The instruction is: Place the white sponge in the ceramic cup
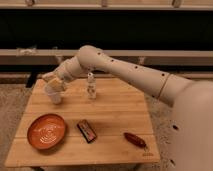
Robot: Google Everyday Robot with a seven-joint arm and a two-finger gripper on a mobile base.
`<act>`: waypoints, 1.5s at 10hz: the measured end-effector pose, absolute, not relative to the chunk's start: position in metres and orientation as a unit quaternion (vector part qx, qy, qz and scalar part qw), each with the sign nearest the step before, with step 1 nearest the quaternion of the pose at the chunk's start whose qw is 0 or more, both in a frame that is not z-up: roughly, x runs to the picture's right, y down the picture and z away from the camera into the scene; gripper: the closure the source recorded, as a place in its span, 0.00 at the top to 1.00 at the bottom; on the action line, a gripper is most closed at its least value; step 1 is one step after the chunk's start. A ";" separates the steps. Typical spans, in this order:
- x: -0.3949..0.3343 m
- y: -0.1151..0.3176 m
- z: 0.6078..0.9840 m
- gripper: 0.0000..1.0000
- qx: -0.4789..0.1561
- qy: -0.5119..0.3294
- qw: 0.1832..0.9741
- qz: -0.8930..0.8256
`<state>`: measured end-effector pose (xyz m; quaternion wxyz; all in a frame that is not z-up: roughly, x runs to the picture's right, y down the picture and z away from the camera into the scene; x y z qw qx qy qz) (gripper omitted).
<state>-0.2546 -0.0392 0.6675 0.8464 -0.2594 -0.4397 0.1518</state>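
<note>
At the left front of the wooden table (117, 107) we see a wide orange bowl (46, 131). Behind it, near the left rear corner, stands the ceramic cup (53, 96), upright. Directly above its rim hangs the gripper (53, 81), its fingers closed together on a pale block that we take for the white sponge (58, 86); we cannot tell whether the sponge touches the cup. Further right a dark brown bar (86, 130) lies flat near the bowl, and a slim pale bottle (91, 85) stands behind it. A reddish-brown object (135, 139) lies near the right front corner. The arm (135, 72) reaches in from the right.
</note>
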 end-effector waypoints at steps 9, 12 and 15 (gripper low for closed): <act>-0.320 -0.061 0.712 0.00 -0.195 -0.384 0.902 0.022; -0.336 -0.057 0.756 0.00 -0.211 -0.404 0.889 0.040; -0.343 -0.054 0.775 0.00 -0.222 -0.412 0.882 0.053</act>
